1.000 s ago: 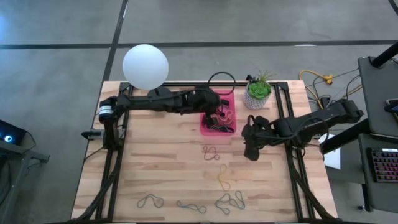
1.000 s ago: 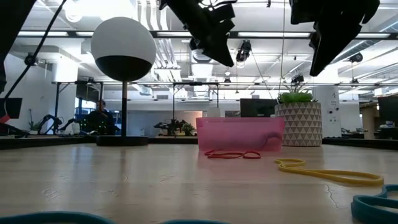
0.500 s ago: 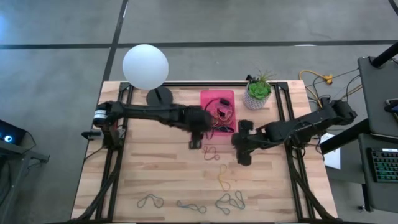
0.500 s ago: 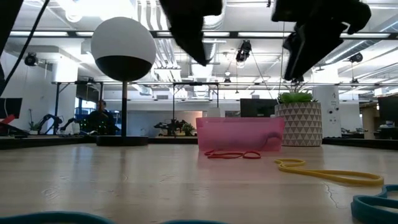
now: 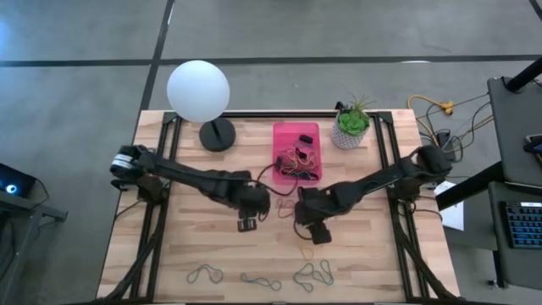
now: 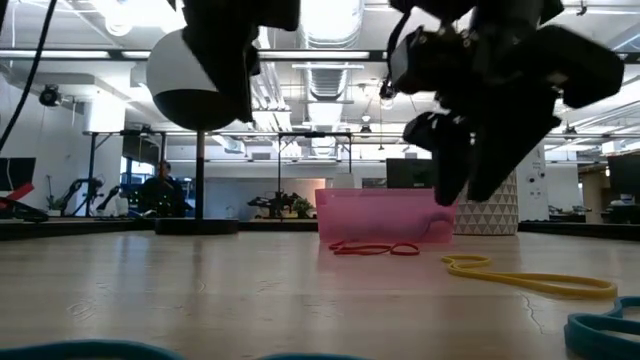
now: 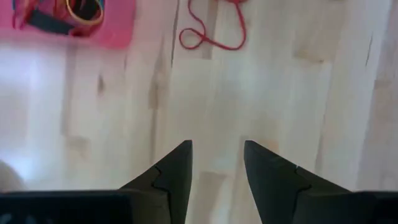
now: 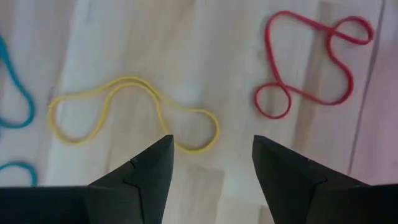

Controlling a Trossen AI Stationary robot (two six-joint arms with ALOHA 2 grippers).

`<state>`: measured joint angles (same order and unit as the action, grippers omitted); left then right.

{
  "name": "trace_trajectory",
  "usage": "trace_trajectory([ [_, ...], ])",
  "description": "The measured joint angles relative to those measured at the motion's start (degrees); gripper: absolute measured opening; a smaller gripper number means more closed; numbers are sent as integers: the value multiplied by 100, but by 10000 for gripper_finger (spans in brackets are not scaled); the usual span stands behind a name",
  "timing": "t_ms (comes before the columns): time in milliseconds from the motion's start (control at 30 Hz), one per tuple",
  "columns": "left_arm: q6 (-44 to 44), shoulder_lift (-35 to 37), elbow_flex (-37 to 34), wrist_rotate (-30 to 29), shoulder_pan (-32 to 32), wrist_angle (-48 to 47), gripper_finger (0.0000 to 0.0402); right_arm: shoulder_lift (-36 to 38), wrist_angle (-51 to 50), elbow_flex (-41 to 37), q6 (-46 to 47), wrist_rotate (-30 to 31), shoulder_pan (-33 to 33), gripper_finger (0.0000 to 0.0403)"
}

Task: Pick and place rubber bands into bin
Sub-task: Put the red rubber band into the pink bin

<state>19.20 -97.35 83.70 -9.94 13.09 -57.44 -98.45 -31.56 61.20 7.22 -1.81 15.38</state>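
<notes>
The pink bin (image 5: 296, 140) stands at the far middle of the table with several rubber bands (image 5: 298, 159) inside. A red band (image 8: 311, 62) lies flat on the wood just in front of it, and a yellow band (image 8: 134, 115) lies nearer. Several grey-green bands (image 5: 315, 273) lie by the near edge. My right gripper (image 8: 212, 142) hangs open, pointing steeply down, above the wood beside the yellow band (image 5: 305, 248). My left gripper (image 7: 216, 149) is open over bare wood, left of the red band (image 7: 211, 31), with nothing between its fingers.
A white globe lamp (image 5: 198, 91) on a dark base (image 5: 218, 134) stands at the far left. A white pot with a green plant (image 5: 351, 125) sits right of the bin. The two arms reach in close together mid-table (image 5: 279, 207).
My left gripper has left the bin and swung toward the table's near edge and left, tipping steeply downward. My right gripper has moved left and toward the near edge while sinking and rolling, and now hangs over the yellow band. No band has moved.
</notes>
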Motion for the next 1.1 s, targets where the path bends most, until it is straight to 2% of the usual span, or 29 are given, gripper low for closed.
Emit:
trace_trajectory([
  [233, 1622, 758, -1046, -489, 416, 321, 129, -457, 89, 424, 455, 553, -154, 206],
  [333, 2171, 1054, -1359, -703, 562, 446, 129, -547, 79, 444, 656, 510, -363, 206],
  [433, 2488, 1273, -1576, -815, 657, 562, 129, -671, 104, 418, 837, 156, -605, 206],
  [633, 2595, 1542, -1751, -971, 814, 599, 129, -855, 316, 406, 902, -96, -759, 206],
  [1100, 2467, 1560, -1750, -1198, 830, 586, 129, -855, 608, 222, 932, -63, -735, 192],
])
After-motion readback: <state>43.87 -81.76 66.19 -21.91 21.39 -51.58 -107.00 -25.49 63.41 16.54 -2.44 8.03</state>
